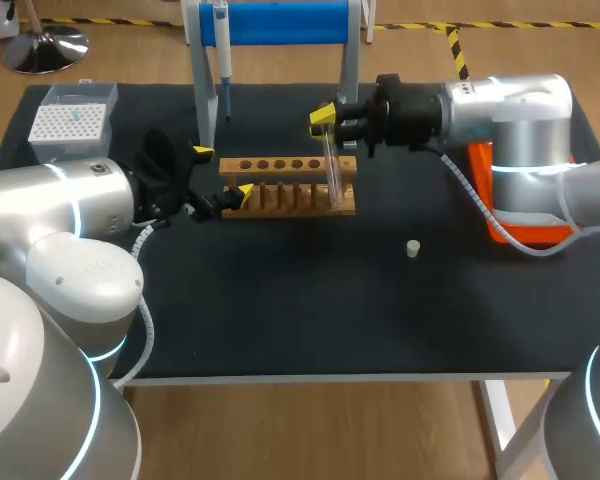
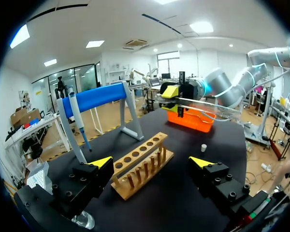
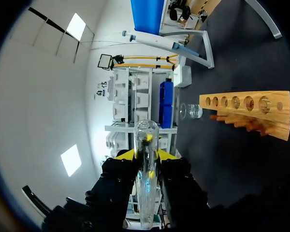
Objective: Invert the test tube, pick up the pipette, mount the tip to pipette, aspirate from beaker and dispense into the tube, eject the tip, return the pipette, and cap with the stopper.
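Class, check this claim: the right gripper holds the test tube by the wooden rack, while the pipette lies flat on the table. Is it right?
Not quite. The pipette hangs upright on the blue stand, as the head view shows. The right gripper does hold the test tube by the wooden rack.

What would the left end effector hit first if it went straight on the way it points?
Probably the wooden rack, whose near end lies straight ahead of the open left end effector; the gap is unclear.
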